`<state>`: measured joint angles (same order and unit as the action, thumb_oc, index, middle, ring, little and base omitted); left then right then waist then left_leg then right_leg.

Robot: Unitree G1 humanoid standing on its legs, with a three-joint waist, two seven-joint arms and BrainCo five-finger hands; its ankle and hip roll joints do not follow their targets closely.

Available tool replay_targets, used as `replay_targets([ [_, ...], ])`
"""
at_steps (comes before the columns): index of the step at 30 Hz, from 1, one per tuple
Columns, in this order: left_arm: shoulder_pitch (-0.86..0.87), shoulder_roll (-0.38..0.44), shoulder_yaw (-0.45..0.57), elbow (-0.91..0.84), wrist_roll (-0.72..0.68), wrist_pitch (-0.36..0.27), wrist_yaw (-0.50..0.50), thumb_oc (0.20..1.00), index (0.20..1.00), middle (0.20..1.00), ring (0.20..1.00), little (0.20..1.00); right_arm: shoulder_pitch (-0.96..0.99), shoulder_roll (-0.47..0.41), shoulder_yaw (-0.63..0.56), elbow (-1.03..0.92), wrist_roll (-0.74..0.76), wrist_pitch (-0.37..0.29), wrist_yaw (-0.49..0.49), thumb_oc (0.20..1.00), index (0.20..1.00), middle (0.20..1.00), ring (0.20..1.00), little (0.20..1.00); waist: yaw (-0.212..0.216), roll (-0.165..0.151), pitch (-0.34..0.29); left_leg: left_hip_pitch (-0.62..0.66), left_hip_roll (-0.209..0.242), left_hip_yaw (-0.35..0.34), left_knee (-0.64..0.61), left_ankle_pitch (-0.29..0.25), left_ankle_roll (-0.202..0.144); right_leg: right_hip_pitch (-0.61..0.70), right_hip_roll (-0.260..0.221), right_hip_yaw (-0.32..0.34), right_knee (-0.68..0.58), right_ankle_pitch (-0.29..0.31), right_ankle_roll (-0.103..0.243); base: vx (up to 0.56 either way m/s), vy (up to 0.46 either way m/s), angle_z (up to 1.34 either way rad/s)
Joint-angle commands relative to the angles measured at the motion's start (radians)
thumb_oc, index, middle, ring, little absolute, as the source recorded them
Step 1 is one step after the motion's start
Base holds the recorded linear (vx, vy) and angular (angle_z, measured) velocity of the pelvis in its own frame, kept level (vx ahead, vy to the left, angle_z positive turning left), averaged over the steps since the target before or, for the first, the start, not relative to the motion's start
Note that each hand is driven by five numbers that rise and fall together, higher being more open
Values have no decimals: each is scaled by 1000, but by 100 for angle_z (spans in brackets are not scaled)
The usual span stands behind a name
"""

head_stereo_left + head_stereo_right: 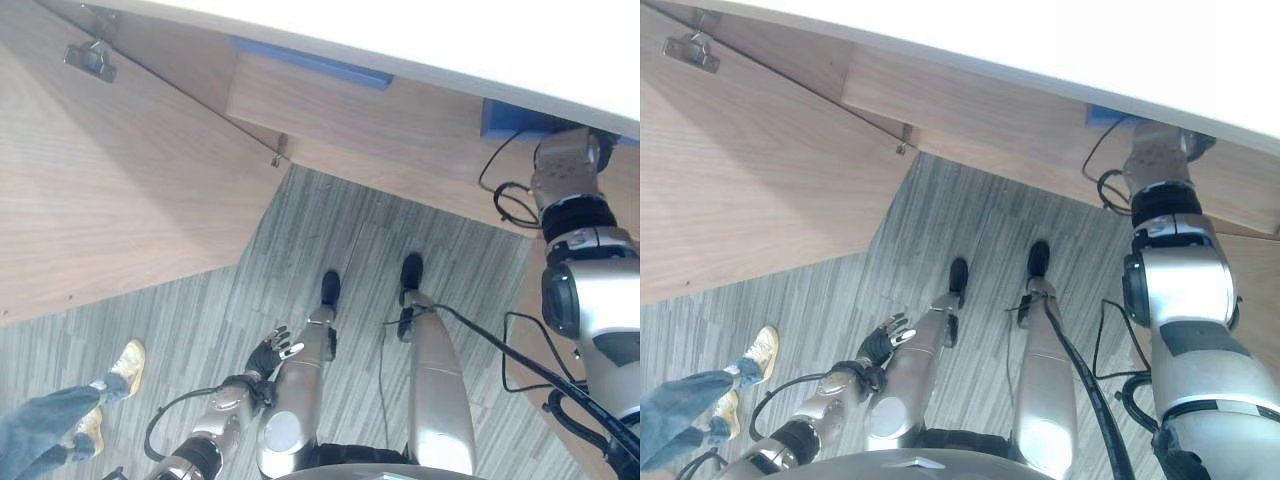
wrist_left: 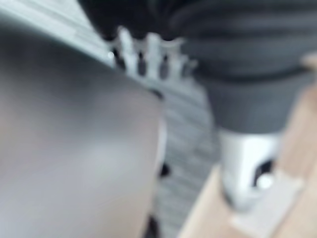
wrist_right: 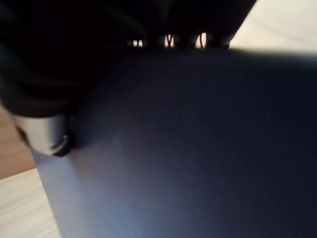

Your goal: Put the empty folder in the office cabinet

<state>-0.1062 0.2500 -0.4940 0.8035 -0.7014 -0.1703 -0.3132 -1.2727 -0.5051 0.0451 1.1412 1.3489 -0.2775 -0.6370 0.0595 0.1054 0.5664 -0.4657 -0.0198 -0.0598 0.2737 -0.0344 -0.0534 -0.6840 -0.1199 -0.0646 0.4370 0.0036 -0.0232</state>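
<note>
The blue folder (image 3: pixel 198 148) lies close before my right hand (image 3: pixel 42 131). The thumb rests on its near face and the fingertips (image 3: pixel 168 40) reach past its far edge, so the hand is shut on it. In the left eye view a corner of the folder (image 1: pixel 510 120) shows just under the cabinet's white top (image 1: pixel 450 40), where my right arm reaches up into the wooden cabinet (image 1: pixel 400 120). My left hand (image 1: pixel 272 352) hangs low at my side, fingers relaxed and empty.
The cabinet's wooden door (image 1: pixel 100 180) stands open at the left, with a metal hinge (image 1: pixel 90 58) near its top. Another blue strip (image 1: pixel 310 62) shows under the white top. A person's legs and tan shoes (image 1: pixel 115 375) stand on the grey floor at lower left.
</note>
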Motion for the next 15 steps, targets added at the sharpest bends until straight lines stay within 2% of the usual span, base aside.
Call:
replay_targets([
  [1,150,31,-24,4,-13,3,-26,1000,1000,1000,1000,1000,-84,-119,105,0,-10,-63,18,200,200,200,200,200,14,102,-46,49,-8,40,95,-149,59,1,20,11,-4,-90,14,32,59,-4],
  [2,152,28,-17,6,-22,-1,-34,1000,1000,1000,1000,1000,-103,-121,115,-1,-17,-89,-7,200,200,200,200,200,10,106,-46,22,-11,54,111,-126,58,-15,15,8,-9,-69,5,31,58,-5],
  [4,159,26,-10,1,-29,-3,-37,1000,1000,1000,1000,1000,-123,-126,123,0,-7,-113,-22,200,200,200,200,200,12,112,-46,5,-15,53,132,-124,57,-22,15,12,-3,-75,2,14,44,-3],
  [5,162,25,-10,-2,-35,-1,-37,1000,1000,1000,1000,1000,-126,-127,124,3,-12,-112,-18,200,200,200,200,200,15,118,-46,16,-15,44,139,-142,56,-11,21,21,7,-102,7,55,31,-5],
  [6,161,26,-9,-3,-38,1,-37,1000,1000,1000,1000,1000,-132,-126,125,4,-14,-114,-21,200,200,200,200,200,15,118,-46,8,-16,46,141,-138,55,-16,21,21,6,-96,5,-26,-9,-8],
  [7,155,30,-7,-7,-36,4,-41,1000,1000,1000,1000,1000,-146,-124,130,5,-21,-120,-49,1000,1000,1000,1000,1000,15,116,-46,-22,-18,57,148,-121,56,-32,16,14,2,-79,-1,-45,-28,-6],
  [9,163,30,-3,-8,-48,3,-39,1000,1000,1000,1000,1000,-147,-121,138,4,-26,-134,-64,1000,1000,1000,1000,1000,23,121,-46,-22,-21,51,162,-142,57,-20,19,16,5,-106,4,32,-2,2],
  [10,168,29,0,-8,-40,1,-40,1000,1000,1000,1000,1000,-147,-124,141,10,-45,-121,-56,1000,1000,1000,1000,1000,25,122,-46,-25,-21,53,170,-146,56,-18,17,13,5,-109,5,-64,-14,0],
  [11,168,28,3,-8,-40,-3,-43,1000,1000,1000,1000,1000,-151,-126,143,11,-67,-95,-48,1000,1000,1000,1000,1000,23,118,-46,-48,-23,64,172,-126,57,-34,10,4,-4,-81,-1,-9,-5,-5],
  [12,174,33,9,-4,-36,-6,-56,1000,1000,1000,1000,1000,-150,-126,153,15,-145,54,-28,1000,1000,1000,1000,1000,26,122,-46,-40,-22,59,185,-142,52,-18,15,11,3,-109,2,-6,-3,-5],
  [13,176,33,8,-4,-36,-7,-56,1000,1000,1000,1000,1000,-149,-127,152,15,-147,58,-28,1000,1000,1000,1000,1000,26,123,-46,-37,-21,59,186,-145,52,-16,15,11,5,-113,2,60,2,-2],
  [14,172,38,9,-2,-44,-13,-64,1000,1000,1000,1000,1000,-149,-120,169,14,-139,139,-14,1000,1000,1000,1000,1000,24,120,-46,-47,-21,64,192,-141,51,-17,19,15,1,-110,-2,-83,-25,0],
  [15,167,43,9,-6,-53,-14,-66,1000,1000,1000,1000,1000,-149,-117,182,15,-116,170,-26,1000,1000,1000,1000,1000,20,115,-46,-71,-21,76,196,-121,53,-30,15,10,-10,-85,-8,0,0,0],
])
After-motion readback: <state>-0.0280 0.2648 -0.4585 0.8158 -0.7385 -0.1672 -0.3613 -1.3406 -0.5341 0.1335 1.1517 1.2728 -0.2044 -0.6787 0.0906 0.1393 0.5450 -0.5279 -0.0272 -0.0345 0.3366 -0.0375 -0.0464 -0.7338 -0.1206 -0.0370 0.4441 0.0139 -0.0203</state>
